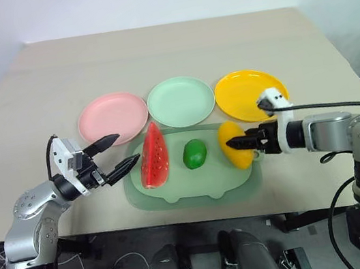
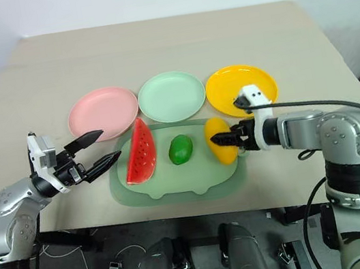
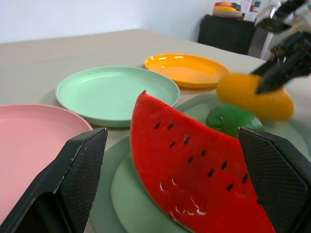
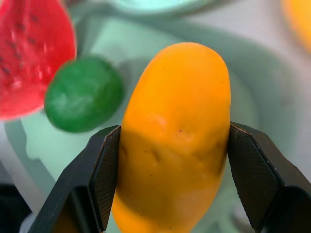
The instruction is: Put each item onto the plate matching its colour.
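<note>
The right gripper (image 4: 167,179) is clamped across the yellow fruit (image 1: 234,145) on the mat (image 1: 195,186), likely to carry it to the yellow plate (image 1: 250,93) just behind (a short trip). The left gripper (image 1: 115,153) waits spread apart beside the watermelon (image 1: 154,155).

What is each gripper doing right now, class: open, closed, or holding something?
Left gripper: open, holding nothing, beside the watermelon wedge.
Right gripper: shut on the yellow fruit.
</note>
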